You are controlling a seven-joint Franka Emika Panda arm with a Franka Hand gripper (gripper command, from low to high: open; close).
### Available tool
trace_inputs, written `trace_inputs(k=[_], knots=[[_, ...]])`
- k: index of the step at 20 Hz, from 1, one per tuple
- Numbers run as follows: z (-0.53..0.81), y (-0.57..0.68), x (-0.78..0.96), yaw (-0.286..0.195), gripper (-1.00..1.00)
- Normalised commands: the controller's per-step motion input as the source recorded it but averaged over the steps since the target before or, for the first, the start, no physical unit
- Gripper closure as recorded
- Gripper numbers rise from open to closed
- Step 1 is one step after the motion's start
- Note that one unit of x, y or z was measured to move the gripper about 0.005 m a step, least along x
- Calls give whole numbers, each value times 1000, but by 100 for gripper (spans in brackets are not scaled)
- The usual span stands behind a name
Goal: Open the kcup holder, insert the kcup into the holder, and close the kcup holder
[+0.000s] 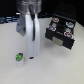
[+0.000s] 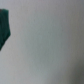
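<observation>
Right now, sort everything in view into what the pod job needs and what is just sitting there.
For the job:
- the kcup, a small pod lying on the table
- the kcup holder, black, its drawer shut, with pods showing on top
- the gripper, its long white housing standing just beside the kcup

Just lying about:
- the table itself; nothing else can be made out

a pale, off-white flat surface [image 1: 15, 72] fills most of the exterior view, smooth and evenly lit. beyond its far edge, a dark, blurred background [image 1: 6, 10] runs across the top of that view. in the wrist view the same pale surface [image 2: 50, 45] fills nearly everything, soft and out of focus.
</observation>
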Motion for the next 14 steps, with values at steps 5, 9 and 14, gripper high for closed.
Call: trace_inputs(k=[5,9,14], knots=[[-325,-566,-130,-258,-100],[-369,-507,-10,-249,-100],[-315,-310,-57,-251,-100]])
